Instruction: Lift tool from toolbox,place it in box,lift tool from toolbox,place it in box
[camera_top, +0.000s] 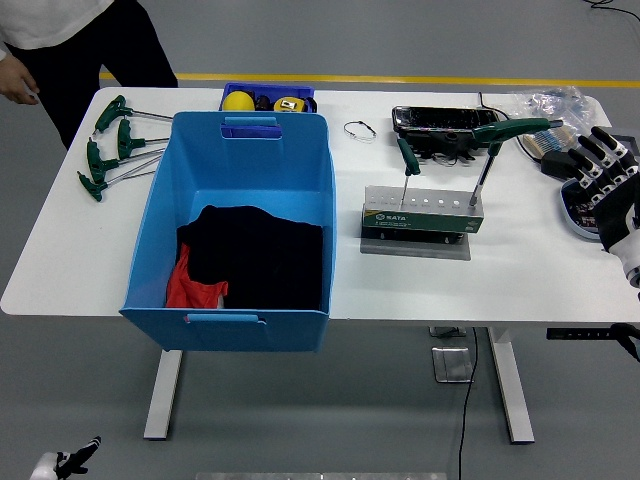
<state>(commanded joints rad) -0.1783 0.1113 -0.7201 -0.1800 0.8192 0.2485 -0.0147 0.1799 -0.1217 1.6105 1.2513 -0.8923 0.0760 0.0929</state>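
— White table (300, 300) is sitting on a gray floor. What is standing on it?

— A green tool stand (422, 218) is sitting right of the big blue box (240, 230). Two tools are sticking up out of its top. One small tool (407, 160) is poking up on the left. One long tool (497, 140) is leaning on the right, its green handle reaching toward the robot.

— How are they going to feel?

— I am guessing hard and stiff, light, with thin slippery metal rods. The fat green handles are looking like the best place to hold.

— What is the robot hand doing?

— Its right hand (605, 180) is hovering at the table's right side, near the long handle but apart from it. Its fingers are spreading out and holding nothing. I am seeing the left hand at the bottom left.
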